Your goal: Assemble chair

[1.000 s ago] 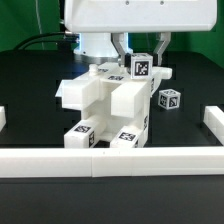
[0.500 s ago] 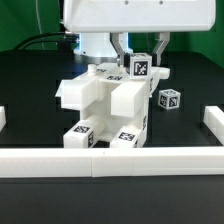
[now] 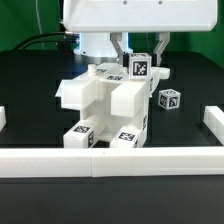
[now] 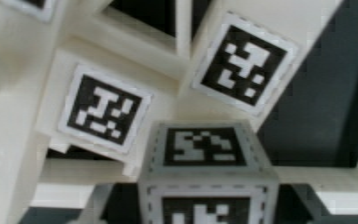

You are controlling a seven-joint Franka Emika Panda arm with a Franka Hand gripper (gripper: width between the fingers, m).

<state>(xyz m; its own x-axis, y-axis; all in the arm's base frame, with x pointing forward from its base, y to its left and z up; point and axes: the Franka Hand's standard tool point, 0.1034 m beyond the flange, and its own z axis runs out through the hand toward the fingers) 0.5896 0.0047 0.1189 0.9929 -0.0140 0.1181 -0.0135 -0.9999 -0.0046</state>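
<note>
Standing centre-scene in the exterior view, the part-built chair (image 3: 105, 110) is taking a tagged white part (image 3: 142, 68) at its upper rear; a skewed seating is likely risking a jam or a shoved assembly. The gripper (image 3: 140, 48) is clamping that part, jaws roughly half open. Wrist view: tagged faces are crowding the frame, fingers showing at the bottom edge.

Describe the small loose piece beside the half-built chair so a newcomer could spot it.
Find the white half-built chair in the middle of the black table. Just off it, toward the exterior view's right, a small white cube sits alone on the table. Unlike the other tagged pieces, it is joined to nothing.
</note>
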